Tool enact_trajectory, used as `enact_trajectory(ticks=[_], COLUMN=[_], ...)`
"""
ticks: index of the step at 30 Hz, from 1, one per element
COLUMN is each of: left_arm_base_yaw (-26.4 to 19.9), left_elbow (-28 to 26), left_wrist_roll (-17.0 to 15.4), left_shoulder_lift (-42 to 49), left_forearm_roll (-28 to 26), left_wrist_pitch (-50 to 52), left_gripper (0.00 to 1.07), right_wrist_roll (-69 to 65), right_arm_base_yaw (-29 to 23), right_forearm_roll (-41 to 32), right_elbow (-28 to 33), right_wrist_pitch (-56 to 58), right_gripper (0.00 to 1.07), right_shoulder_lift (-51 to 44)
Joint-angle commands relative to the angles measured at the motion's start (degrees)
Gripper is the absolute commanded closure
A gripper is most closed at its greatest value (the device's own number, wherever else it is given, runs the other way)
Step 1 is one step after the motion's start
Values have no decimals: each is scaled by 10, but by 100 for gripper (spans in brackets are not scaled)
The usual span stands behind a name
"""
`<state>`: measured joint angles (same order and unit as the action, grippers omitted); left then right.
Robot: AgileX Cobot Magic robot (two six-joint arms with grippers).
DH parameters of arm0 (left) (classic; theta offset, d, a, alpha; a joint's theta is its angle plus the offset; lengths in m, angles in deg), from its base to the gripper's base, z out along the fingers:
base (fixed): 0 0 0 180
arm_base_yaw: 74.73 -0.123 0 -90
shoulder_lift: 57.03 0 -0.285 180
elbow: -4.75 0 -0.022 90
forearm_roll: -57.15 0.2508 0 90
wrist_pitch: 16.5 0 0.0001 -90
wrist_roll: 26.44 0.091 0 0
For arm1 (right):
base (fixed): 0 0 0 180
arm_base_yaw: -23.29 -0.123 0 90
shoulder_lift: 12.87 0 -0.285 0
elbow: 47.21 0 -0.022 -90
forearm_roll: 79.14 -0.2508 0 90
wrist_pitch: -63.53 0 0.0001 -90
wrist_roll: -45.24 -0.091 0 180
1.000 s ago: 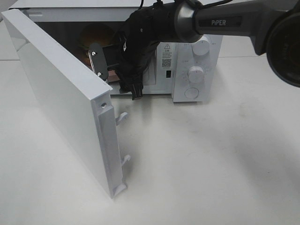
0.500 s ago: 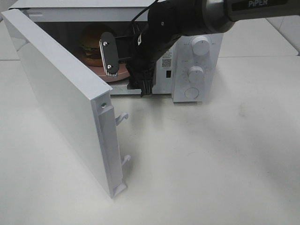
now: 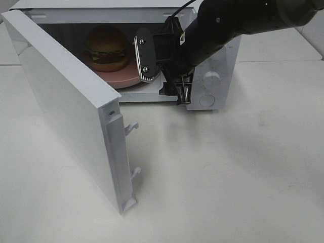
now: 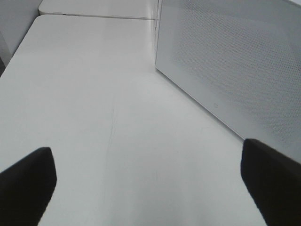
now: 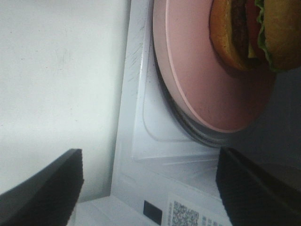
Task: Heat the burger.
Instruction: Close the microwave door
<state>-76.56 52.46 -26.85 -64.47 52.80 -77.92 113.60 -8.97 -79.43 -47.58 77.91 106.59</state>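
The burger [image 3: 106, 48] sits on a round pink plate [image 3: 130, 76] inside the white microwave [image 3: 205, 101]. The burger lies toward the far left of the plate, with its bun dome up. The microwave door [image 3: 66, 111] stands swung wide open on the left, and its latch hooks point out over the white surface [image 3: 228, 177].

The right tool [image 5: 150, 188] hangs just in front of the oven opening, by the right edge of the plate. Its fingers are spread apart and hold nothing, touching neither plate nor burger.

The left tool [image 4: 150, 188] is also spread wide and empty, low over bare surface. Beside it is a white dotted panel [image 4: 235, 70], probably the outer face of the door, though the close view makes that hard to confirm.
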Motion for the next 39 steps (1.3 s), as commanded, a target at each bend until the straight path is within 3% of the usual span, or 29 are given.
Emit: enact_trajectory(ticks=[1, 23, 39], left_arm_base_yaw=[-2, -2, -2], left_elbow=[-1, -1, -1], left_wrist_roll=[-1, -1, -1], left_shoulder_lift=[3, 3, 3], left_forearm_roll=[-2, -2, -2], left_wrist_pitch=[0, 0, 0], left_gripper=[7, 7, 7], right_wrist_roll=[-3, -28, -176], right_arm_base_yaw=[2, 2, 2], right_forearm_roll=[-5, -9, -9], right_elbow=[27, 202, 336], right_wrist_pitch=[-11, -62, -88], right_gripper=[31, 31, 31], right_shoulder_lift=[-25, -165, -309])
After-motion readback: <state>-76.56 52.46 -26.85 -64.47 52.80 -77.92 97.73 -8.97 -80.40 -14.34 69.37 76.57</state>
